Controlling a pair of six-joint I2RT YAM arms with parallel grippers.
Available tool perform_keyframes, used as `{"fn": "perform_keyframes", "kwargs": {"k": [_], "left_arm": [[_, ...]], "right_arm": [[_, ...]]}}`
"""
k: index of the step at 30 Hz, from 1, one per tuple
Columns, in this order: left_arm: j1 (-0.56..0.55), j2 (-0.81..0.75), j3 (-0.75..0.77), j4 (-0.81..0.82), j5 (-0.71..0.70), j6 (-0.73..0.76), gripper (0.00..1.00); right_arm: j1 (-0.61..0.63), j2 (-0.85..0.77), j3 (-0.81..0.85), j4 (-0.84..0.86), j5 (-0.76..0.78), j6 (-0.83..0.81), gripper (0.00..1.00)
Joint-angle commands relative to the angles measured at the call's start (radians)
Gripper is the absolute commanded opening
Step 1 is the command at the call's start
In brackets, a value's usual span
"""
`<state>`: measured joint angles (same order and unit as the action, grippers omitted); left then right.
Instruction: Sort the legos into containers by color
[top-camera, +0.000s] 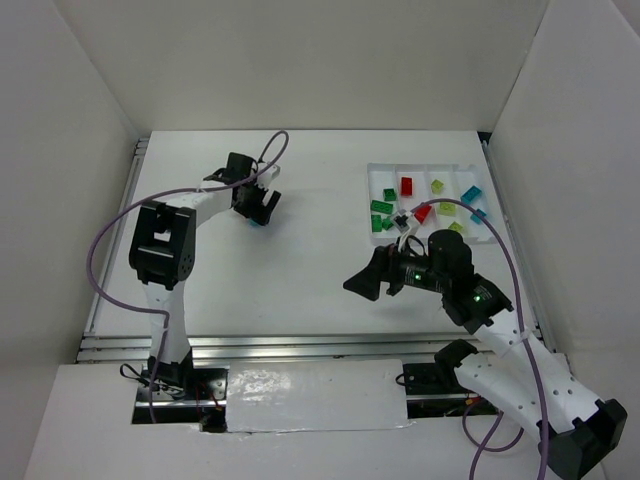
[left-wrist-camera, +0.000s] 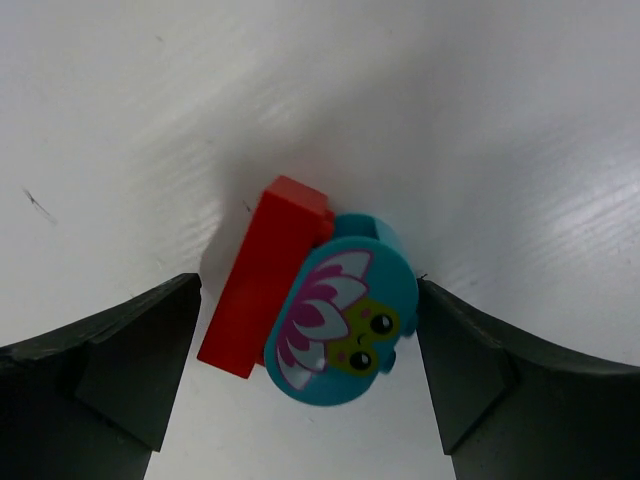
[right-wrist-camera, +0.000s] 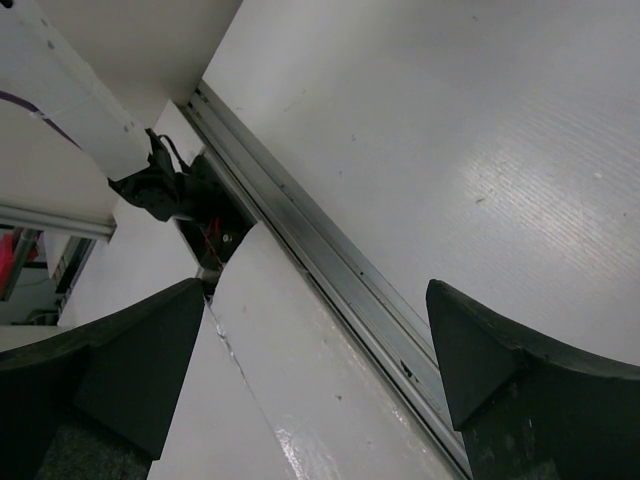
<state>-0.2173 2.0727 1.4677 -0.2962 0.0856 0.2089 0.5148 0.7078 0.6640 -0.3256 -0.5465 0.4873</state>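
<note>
Left tool (top-camera: 260, 212) is pointing down at the desk (top-camera: 300, 290) near its far edge, left of centre, with its arm reaching forward. Its fingers (left-wrist-camera: 120, 370) are spreading to either side of a red brick (left-wrist-camera: 265, 275) that is joined to a teal brick (left-wrist-camera: 345, 310) and lying flat between them. Right tool (top-camera: 358, 283) is hovering wide open and empty toward the near edge, facing left. Other legos (top-camera: 407, 185) are lying in the white tray (top-camera: 372, 170) at the far right corner.
</note>
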Motion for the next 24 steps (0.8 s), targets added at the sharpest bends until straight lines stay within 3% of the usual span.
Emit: {"fn": "perform_keyframes", "kwargs": {"k": [1, 6, 8, 9, 11, 12, 19, 24], "left_arm": [[0.001, 0.053, 0.054, -0.049, 0.025, 0.017, 0.99], [0.001, 0.055, 0.054, -0.083, 0.074, -0.003, 0.85], [0.001, 0.061, 0.06, -0.113, 0.095, -0.003, 0.6], [0.001, 0.056, 0.062, -0.115, 0.095, -0.011, 0.28], [0.001, 0.037, 0.054, -0.106, 0.088, -0.035, 0.04], [0.001, 0.011, 0.043, -0.1, 0.094, -0.042, 0.0], [-0.043, -0.23, -0.001, -0.058, 0.224, -0.111, 0.0], [-0.255, -0.561, -0.212, 0.092, 0.23, -0.123, 0.0]], "right_arm": [[0.008, -0.019, -0.014, 0.011, -0.021, -0.015, 1.0], [0.013, -0.001, -0.015, 0.036, -0.026, -0.003, 1.0], [0.011, 0.001, -0.015, 0.046, -0.032, 0.002, 1.0], [0.013, -0.002, -0.015, 0.046, -0.024, 0.008, 0.99], [0.013, -0.002, -0.009, 0.04, -0.013, 0.007, 1.0], [0.013, -0.001, -0.007, 0.036, -0.006, 0.004, 1.0], [0.011, 0.009, -0.018, 0.075, 0.092, 0.086, 1.0], [0.005, -0.001, 0.0, 0.085, 0.204, 0.236, 1.0]]}}
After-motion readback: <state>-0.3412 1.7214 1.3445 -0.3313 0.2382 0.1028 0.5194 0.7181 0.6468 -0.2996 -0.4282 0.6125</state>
